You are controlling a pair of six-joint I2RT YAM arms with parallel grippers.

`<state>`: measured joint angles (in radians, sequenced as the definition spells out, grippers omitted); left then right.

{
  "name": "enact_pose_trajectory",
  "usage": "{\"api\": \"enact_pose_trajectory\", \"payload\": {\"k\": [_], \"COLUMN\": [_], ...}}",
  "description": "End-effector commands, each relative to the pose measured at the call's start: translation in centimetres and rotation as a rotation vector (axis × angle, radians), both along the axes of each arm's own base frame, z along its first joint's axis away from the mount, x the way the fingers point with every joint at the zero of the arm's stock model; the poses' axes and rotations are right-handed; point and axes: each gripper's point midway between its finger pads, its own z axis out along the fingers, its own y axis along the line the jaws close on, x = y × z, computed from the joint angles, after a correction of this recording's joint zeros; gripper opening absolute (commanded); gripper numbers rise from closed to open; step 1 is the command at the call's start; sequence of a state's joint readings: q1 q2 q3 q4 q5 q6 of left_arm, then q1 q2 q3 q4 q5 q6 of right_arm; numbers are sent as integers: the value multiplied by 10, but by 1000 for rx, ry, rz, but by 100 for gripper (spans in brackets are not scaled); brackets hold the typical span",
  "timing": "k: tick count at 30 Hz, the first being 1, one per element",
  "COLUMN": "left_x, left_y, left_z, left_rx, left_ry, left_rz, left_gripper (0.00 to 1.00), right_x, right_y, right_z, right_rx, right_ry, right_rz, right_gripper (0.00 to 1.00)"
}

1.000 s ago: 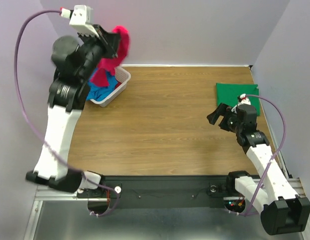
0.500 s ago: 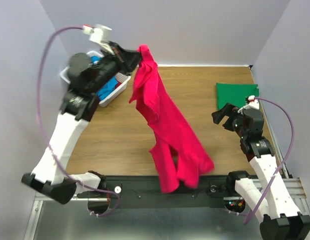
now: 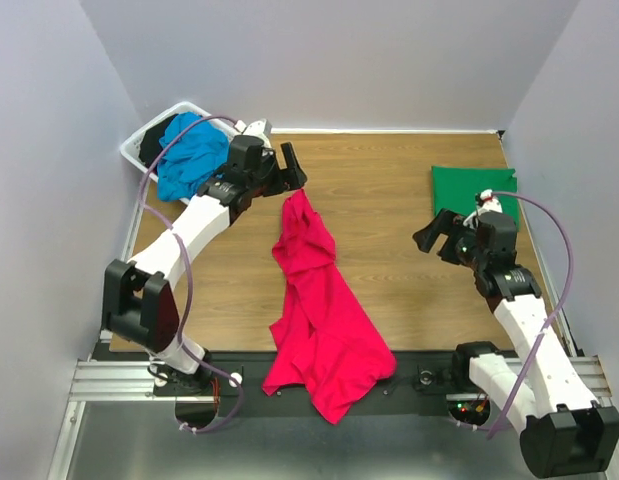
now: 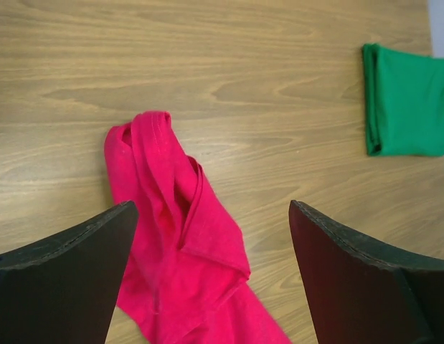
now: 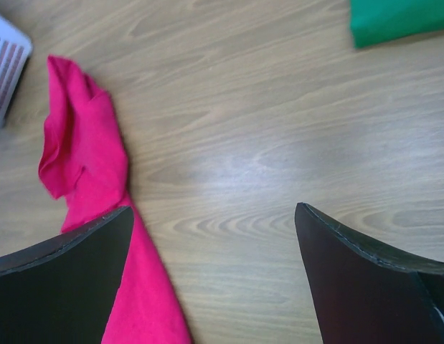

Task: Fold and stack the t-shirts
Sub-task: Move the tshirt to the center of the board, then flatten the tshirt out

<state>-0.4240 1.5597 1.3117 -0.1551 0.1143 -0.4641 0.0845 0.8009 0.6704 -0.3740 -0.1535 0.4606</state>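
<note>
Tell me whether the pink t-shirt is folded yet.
Not folded: the pink t-shirt lies bunched in a long rumpled strip, its near end hanging off the table.

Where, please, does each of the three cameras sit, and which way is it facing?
Top external: above and behind the arm bases, looking down on the wooden table; both arms show, left claw and right claw open.
Left wrist: on the left arm, looking down at the crumpled crimson-pink cloth t-shirt; its black fingers frame the view.
Right wrist: on the right arm, looking down at mid-table; its black fingers show.
Shared: both wrist views catch that shirt and the folded green cloth t-shirt.
</note>
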Motion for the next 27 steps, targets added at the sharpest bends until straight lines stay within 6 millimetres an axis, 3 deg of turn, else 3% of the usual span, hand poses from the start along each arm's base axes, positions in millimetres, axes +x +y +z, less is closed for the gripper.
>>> {"api": "enact_pose_trajectory", "payload": {"k": [1, 4, 5, 7, 8, 10, 11, 14, 15, 17, 18, 21, 24, 26, 27], "left_x": [-20, -41, -52, -65, -76, -90, -100, -114, -117, -120, -121, -121, -119, -118, -117], "left_y": [18, 31, 43, 50, 56, 61, 65, 72, 74, 78, 81, 83, 81, 77, 76], "left_z": [37, 23, 4, -13, -35, -38, -47, -56, -59, -62, -61, -61, -59, -61, -64], "left_rx": [-66, -76, -53, -62, -48, -73, -73, -83, -80, -72, -68, -55, -55, -56, -55], "left_ry": [-109, -86, -60, -23, 16, 18, 32, 44, 46, 47, 45, 46, 44, 51, 58], "left_rz": [79, 122, 162, 197, 209, 219, 223, 237, 240, 254, 262, 271, 261, 245, 243], "left_gripper": [98, 98, 98, 99, 98, 99, 99, 99, 99, 99, 98, 99, 99, 99, 98], "right_x": [-16, -38, -54, -72, -92, -111, -132, -163, -170, -173, -170, -156, -134, -119, -101], "right_y": [34, 62, 81, 104, 127, 146, 163, 180, 177, 170, 166, 157, 147, 142, 133], "right_z": [-6, -23, -34, -46, -57, -70, -83, -104, -122, -140, -147, -162, -168, -168, -170], "right_rx": [71, 98, 90, 75, 54, 9, -35, -76, -114, -152, -180, -267, -361, -422, -489], "right_ry": [60, 141, 183, 231, 276, 322, 366, 456, 514, 567, 575, 575, 543, 515, 495], "right_rz": [179, 275, 337, 405, 476, 529, 587, 676, 678, 644, 614, 529, 418, 369, 299], "right_gripper": [100, 100, 100, 100, 100, 100, 100, 99, 98, 89, 67, 35, 22, 19, 13]}}
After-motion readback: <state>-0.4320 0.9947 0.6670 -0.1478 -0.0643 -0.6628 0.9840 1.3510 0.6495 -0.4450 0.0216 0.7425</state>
